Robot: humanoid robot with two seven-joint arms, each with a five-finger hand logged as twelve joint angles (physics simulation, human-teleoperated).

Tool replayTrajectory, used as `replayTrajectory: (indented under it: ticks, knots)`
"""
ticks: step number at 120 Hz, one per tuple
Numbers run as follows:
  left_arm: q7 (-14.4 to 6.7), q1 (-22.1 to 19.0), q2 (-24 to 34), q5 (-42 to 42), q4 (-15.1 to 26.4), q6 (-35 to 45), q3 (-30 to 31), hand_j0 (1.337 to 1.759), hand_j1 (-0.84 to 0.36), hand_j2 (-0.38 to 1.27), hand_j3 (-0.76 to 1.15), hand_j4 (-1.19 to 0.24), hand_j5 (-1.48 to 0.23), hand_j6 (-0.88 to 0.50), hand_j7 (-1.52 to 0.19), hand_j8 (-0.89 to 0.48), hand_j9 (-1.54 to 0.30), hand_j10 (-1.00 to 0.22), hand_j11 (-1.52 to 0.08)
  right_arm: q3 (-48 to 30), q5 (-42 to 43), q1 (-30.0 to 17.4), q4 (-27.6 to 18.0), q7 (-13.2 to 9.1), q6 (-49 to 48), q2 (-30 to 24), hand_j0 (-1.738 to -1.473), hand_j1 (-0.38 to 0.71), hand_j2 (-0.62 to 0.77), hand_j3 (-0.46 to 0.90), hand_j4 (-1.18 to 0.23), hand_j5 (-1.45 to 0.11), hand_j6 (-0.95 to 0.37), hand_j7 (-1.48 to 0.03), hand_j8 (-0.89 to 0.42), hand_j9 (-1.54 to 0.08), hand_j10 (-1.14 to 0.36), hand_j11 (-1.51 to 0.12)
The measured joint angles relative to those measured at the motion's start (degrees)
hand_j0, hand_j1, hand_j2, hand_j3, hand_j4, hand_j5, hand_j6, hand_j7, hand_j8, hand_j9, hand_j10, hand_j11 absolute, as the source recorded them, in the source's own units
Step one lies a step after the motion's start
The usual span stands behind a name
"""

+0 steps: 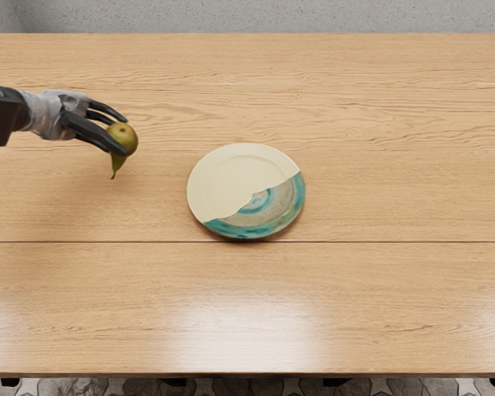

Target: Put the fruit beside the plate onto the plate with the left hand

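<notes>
The left arm [2,114] comes in from the left edge, its dark forearm lying almost level and pointing to the right. A pale grey wrist [41,113] joins it to the left hand [78,120], which reaches out in line with the forearm. The black fingers [95,134] are curled forward and a little downward, closed round a pear [122,139] at their tips: one thick digit runs straight to it, while thinner ones arch just above
</notes>
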State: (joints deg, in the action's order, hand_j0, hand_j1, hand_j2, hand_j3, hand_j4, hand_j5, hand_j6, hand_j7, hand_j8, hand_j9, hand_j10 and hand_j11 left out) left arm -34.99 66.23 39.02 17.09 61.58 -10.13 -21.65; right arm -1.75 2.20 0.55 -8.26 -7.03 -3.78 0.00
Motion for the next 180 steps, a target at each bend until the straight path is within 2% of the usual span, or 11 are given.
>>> replayTrajectory:
  ticks: [22, 34, 78, 97, 142, 146, 163, 180]
  knots:
    - [0.0, 0.03, -2.2, -0.8, -0.62, -1.76, -0.37, 1.657, -0.33, 0.56, 0.0, -0.69, -0.91, -0.44, -0.91, -0.47, -0.91, -0.68, -0.91, -0.01, 0.0, 0.0, 0.0, 0.0, 0.0, 0.0, -1.658, -0.35, 0.0, 0.0, 0.0, 0.0, 0.0, 0.0, 0.0, 0.0, 0.0, 0.0]
    - [-0.01, 0.93, -3.81, -0.98, -0.69, -2.07, -0.45, 1.657, -0.35, 0.6, 0.0, -0.68, -0.92, -0.43, -0.91, -0.44, -0.9, -0.68, -0.9, 0.0, 0.0, -0.01, 0.0, 0.0, 0.0, 0.0, -1.658, -0.35, 0.0, 0.0, 0.0, 0.0, 0.0, 0.0, 0.0, 0.0, 0.0, 0.0]
    - [-0.01, 1.82, -6.82, -1.42, -0.76, -4.3, -3.27, 1.658, -0.32, 0.53, 0.0, -0.65, -0.86, -0.48, -0.86, -0.48, -0.86, -0.65, -0.86, 0.02, 0.0, 0.0, 0.0, 0.0, 0.0, 0.0, -1.658, -0.35, 0.0, 0.0, 0.0, 0.0, 0.0, 0.0, 0.0, 0.0, 0.0, 0.0]
    - [-0.01, 2.34, -9.66, -1.47, -0.76, -4.5, -3.5, 1.658, -0.31, 0.57, 0.0, -0.65, -0.85, -0.49, -0.84, -0.5, -0.85, -0.65, -0.85, 0.02, 0.0, -0.01, 0.0, 0.0, 0.0, 0.0, -1.658, -0.35, 0.0, 0.0, 0.0, 0.0, 0.0, 0.0, 0.0, 0.0, 0.0, 0.0]
    - [-0.01, 2.15, -14.79, -1.58, -0.75, -4.61, -3.46, 1.658, -0.33, 0.44, 0.0, -0.63, -0.84, -0.44, -0.83, -0.49, -0.83, -0.64, -0.83, 0.0, 0.0, -0.01, 0.0, 0.0, 0.0, 0.0, -1.658, -0.35, 0.0, 0.0, 0.0, 0.0, 0.0, 0.0, 0.0, 0.0, 0.0, 0.0]
    - [-0.01, 2.22, -15.15, -1.51, -0.75, -4.6, -3.44, 1.658, -0.29, 0.39, 0.0, -0.6, -0.79, -0.43, -0.79, -0.48, -0.79, -0.6, -0.79, 0.0, 0.0, -0.01, 0.0, 0.0, 0.0, 0.0, -1.658, -0.35, 0.0, 0.0, 0.0, 0.0, 0.0, 0.0, 0.0, 0.0, 0.0, 0.0]
    - [-0.01, 2.32, -15.33, -1.31, -0.77, -4.5, -3.51, 1.658, 0.02, 0.2, 0.0, -0.31, -0.41, -0.23, -0.41, -0.25, -0.41, -0.31, -0.41, 0.0, 0.0, -0.01, 0.0, 0.0, 0.0, 0.0, -1.658, -0.35, 0.0, 0.0, 0.0, 0.0, 0.0, 0.0, 0.0, 0.0, 0.0, 0.0]
    - [-0.01, 2.4, -15.43, -1.28, -1.12, -4.48, -4.16, 1.658, 0.18, 0.1, 0.0, -0.15, -0.2, -0.11, -0.2, -0.13, -0.2, -0.16, -0.2, 0.01, 0.0, 0.0, 0.0, 0.0, 0.0, 0.0, -1.658, -0.35, 0.0, 0.0, 0.0, 0.0, 0.0, 0.0, 0.0, 0.0, 0.0, 0.0]
